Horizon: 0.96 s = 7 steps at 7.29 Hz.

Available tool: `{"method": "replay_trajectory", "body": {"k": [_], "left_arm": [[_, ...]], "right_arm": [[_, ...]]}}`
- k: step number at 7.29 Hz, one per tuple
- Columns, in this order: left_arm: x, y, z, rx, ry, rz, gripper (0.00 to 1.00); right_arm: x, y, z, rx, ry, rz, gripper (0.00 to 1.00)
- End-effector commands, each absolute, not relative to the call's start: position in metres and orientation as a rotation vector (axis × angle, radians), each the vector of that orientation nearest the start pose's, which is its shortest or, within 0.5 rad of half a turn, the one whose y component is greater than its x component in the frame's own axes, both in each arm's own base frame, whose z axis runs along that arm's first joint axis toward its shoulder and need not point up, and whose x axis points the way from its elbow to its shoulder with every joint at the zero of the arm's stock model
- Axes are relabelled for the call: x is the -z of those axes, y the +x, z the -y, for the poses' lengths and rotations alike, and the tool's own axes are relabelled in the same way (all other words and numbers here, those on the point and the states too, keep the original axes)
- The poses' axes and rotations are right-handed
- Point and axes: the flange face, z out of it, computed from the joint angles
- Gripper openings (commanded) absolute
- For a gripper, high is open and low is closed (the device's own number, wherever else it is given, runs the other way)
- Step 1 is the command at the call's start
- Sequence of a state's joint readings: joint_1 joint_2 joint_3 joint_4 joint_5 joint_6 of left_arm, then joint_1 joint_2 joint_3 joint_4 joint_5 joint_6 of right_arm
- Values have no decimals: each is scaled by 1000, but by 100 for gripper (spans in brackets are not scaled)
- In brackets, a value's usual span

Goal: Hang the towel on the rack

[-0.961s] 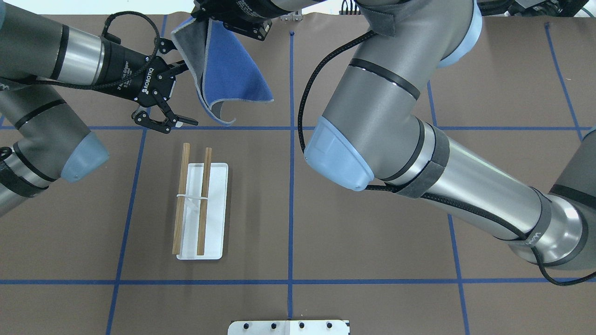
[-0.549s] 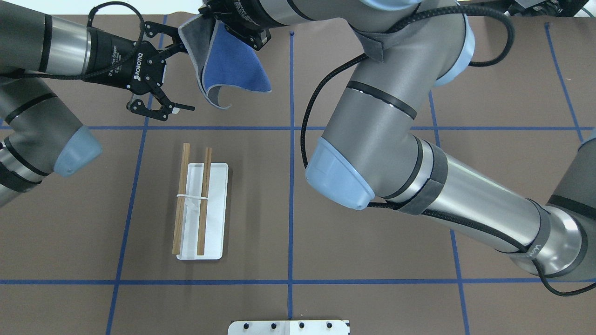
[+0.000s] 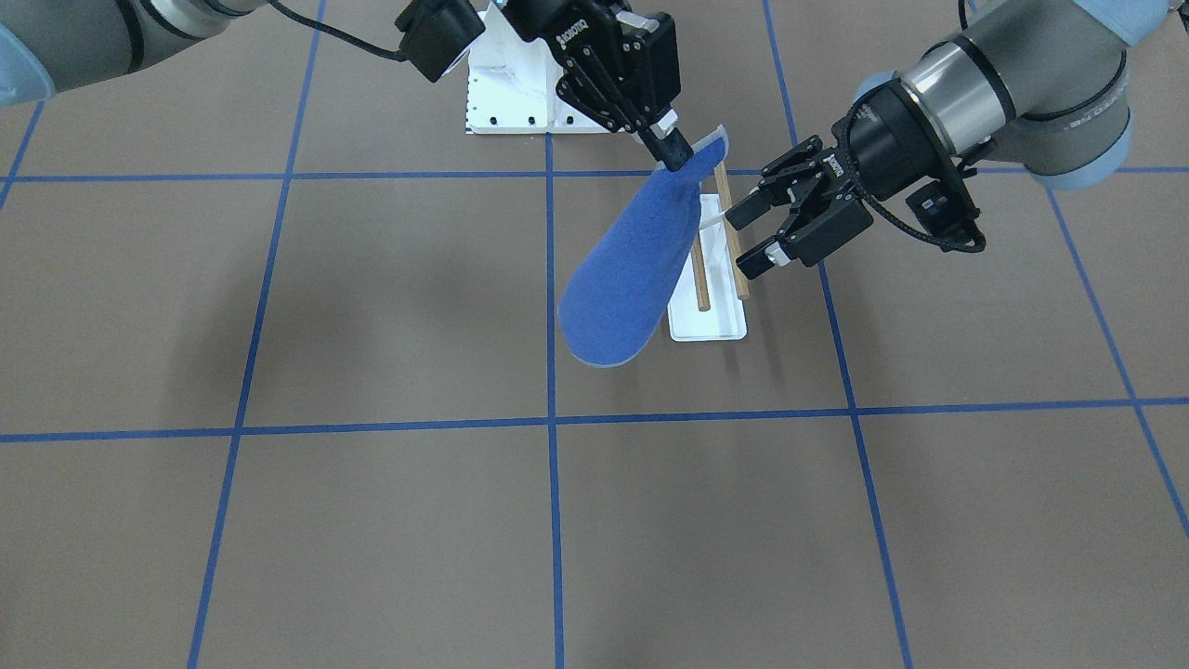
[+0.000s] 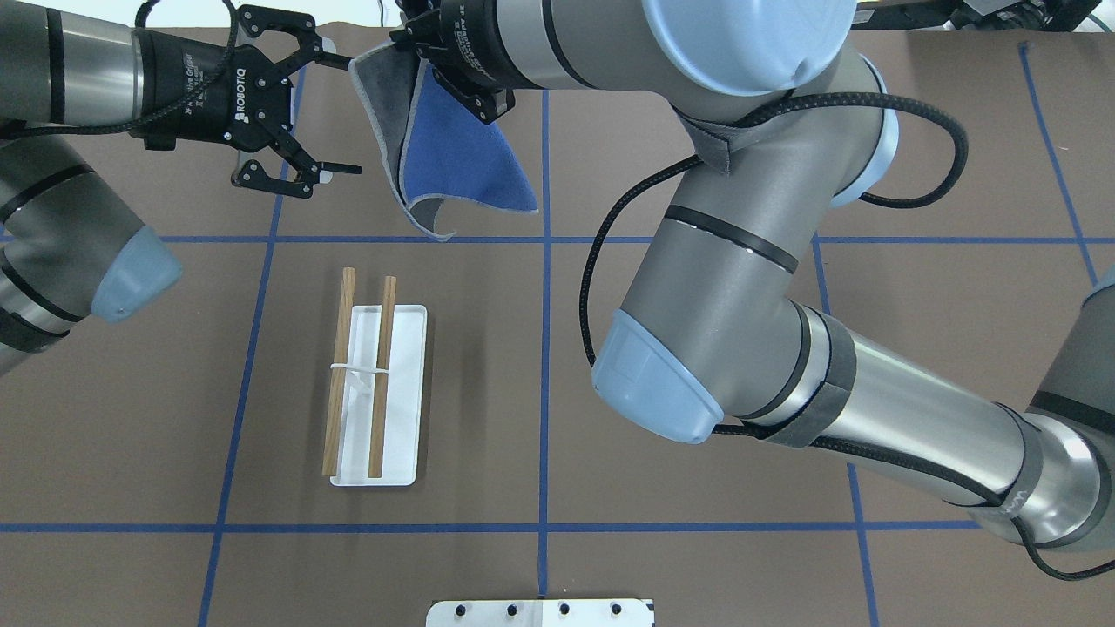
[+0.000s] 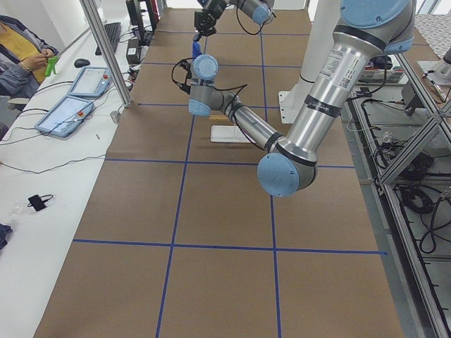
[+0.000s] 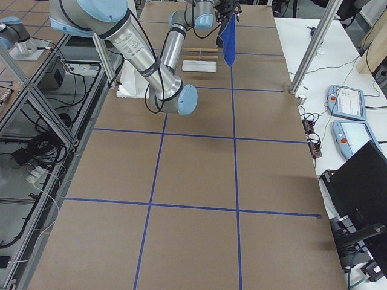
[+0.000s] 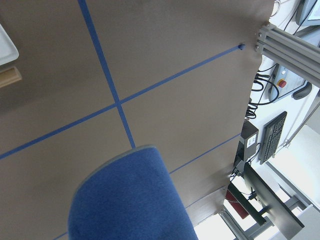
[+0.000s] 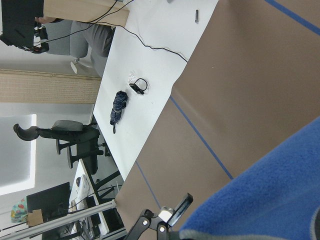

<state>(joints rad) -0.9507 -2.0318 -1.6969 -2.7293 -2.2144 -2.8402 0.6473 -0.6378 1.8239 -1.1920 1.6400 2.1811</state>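
Observation:
The royal-blue towel [image 4: 462, 148] with pale-grey edging hangs in the air from one corner, folded over on itself. My right gripper [image 3: 671, 147] is shut on that top corner, above the far end of the rack. The towel also shows in the front view [image 3: 632, 269]. The rack [image 4: 376, 392] is a white tray base with two wooden rails [image 3: 699, 279] and stands on the table nearer the robot than the towel. My left gripper [image 4: 348, 113] is open and empty, just left of the towel's grey edge. The left wrist view shows the towel's rounded lower end [image 7: 130, 200].
Blue tape lines [image 4: 543, 348] cross the brown table. A white mounting plate [image 4: 540, 612] sits at the robot's edge. The right arm's elbow [image 4: 662, 383] hangs over the table's middle. A seated person [image 5: 21, 49] and tablets are beyond the far edge.
My left gripper has moved away from the robot, toward the far edge, staying open beside the towel. The right arm has swung its elbow, and the towel has shifted slightly right.

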Motion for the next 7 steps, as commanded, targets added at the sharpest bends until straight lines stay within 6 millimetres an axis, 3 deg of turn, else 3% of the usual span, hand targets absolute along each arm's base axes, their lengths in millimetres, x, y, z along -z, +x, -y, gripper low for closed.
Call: {"method": "replay_trajectory", "body": {"k": [1,4,7], "left_arm": [[-214,276,511,1092,-807,-1664,98],[-210,274,507,1150,-921,-1653,98],[-212,275,505,1152,-961,-1660,98]], "right_arm": [[48,-399,453,-993,-15,1657,0],[48,-398,454,-1022,11,1669,0],[47,-417,444,-1070,49,1716,0]]}}
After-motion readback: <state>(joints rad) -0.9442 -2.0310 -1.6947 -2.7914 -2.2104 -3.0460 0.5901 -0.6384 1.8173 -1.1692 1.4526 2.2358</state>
